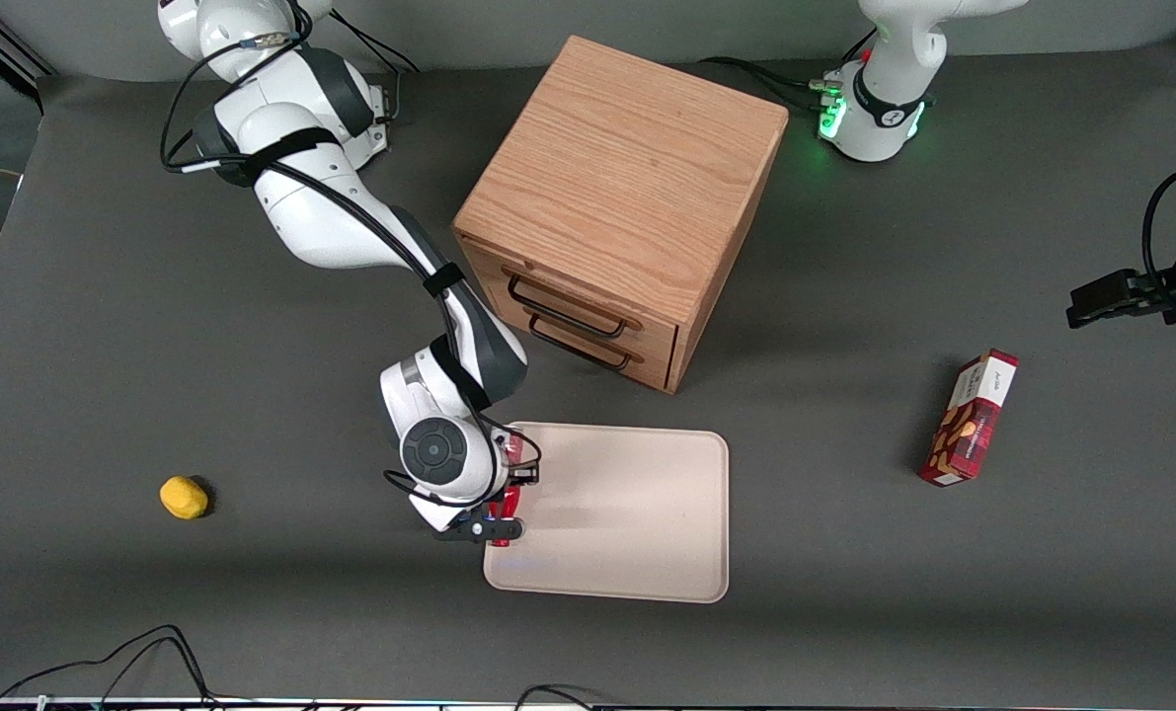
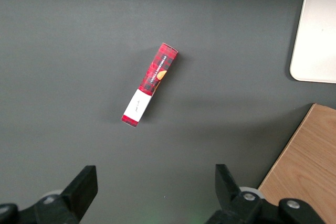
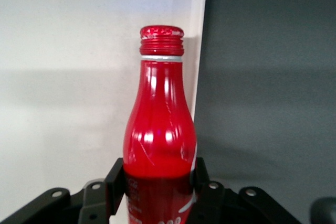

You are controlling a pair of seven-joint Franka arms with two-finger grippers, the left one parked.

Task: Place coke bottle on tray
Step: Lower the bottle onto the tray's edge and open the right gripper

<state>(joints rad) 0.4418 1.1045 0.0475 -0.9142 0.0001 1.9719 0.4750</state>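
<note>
Coke bottle [image 3: 159, 129] held at the tray [image 1: 637, 533] edge.
The gripper [image 1: 502, 513] fingers [image 3: 116, 179] were clamped on the bottle's body, below the cap.

Glossy white rounded arm links [image 1: 321, 212] with dark grey joint bands, black cables strapped along them. Round grey cap on the wrist. Black gripper [image 1: 494, 525] low by the surface, black fingers [image 3: 116, 178] with small screws.
</note>
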